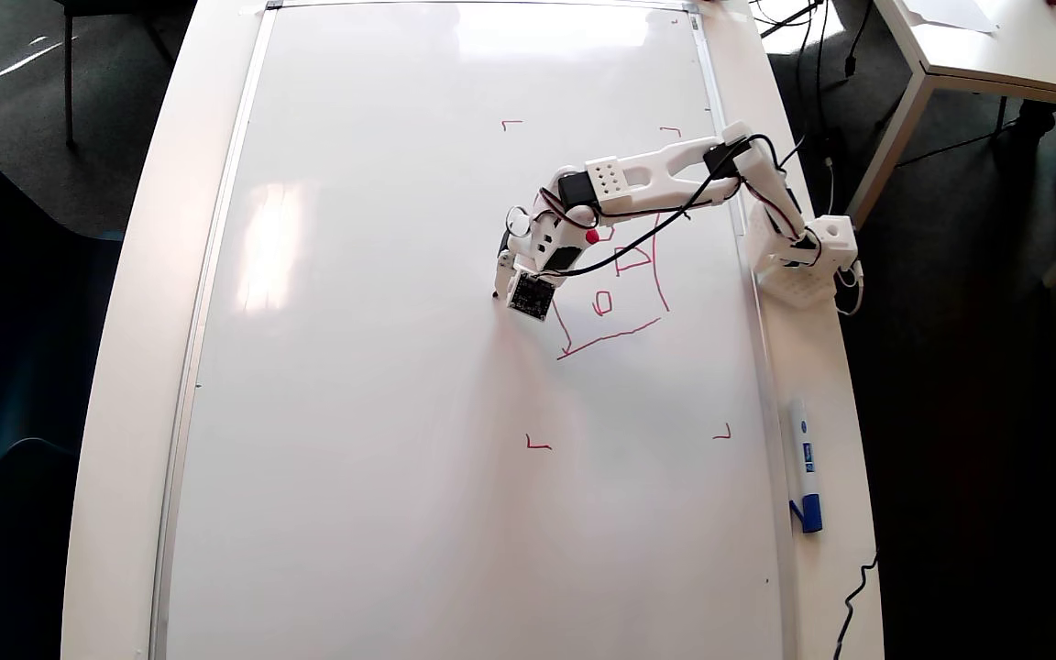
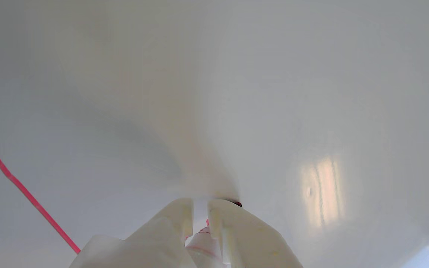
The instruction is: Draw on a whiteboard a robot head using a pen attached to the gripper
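- Broadly: a glossy whiteboard (image 1: 381,367) with a thin silver frame, lying flat on a white table (image 1: 134,367) and covering most of it; window glare on the left half in the overhead view.
- Around the table: dark floor, a dark chair at the left edge, a second white table (image 1: 995,55) at top right, black cables trailing beside the arm's base (image 1: 808,261) on the board's right rim.
- Counted in the overhead view: one arm, four small red corner marks (image 1: 537,445), one blue-capped marker (image 1: 805,463) lying on the table right of the board, well apart from the arm.
- One red drawing, the robot head (image 1: 624,312): a wobbly boxy outline between the corner marks, partly hidden under the arm; two small inner boxes visible, any more covered.
- In the wrist view: bare white board (image 2: 274,93) ahead, one long red line (image 2: 21,186) running along the left edge.
- Gripper (image 1: 502,280) just left of the drawing, pointing down at the board, a small black square board beside it.
- Fingers (image 2: 177,223) nearly together, only a narrow slot between, clamped on the pen (image 2: 203,242); a dark red tip (image 2: 235,203) showing at the board surface just past the fingers.
- Contact between tip and board: cannot tell for certain.
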{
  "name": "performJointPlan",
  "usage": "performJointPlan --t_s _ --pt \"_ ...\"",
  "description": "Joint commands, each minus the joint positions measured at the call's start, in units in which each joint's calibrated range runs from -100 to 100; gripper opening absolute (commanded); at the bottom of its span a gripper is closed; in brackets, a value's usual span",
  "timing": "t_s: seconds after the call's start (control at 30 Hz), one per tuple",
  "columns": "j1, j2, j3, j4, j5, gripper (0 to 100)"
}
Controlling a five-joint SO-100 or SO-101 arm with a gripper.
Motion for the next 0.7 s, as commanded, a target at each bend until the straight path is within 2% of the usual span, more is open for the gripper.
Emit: performJointPlan --t_s 0.0,0.33,0.67 --pt "1.2 0.1 0.3 0.6 -0.3 1" --pt "7.3 -0.1 0.2 1.7 0.0 1" --pt "7.7 -4.5 0.2 8.3 -0.3 1"
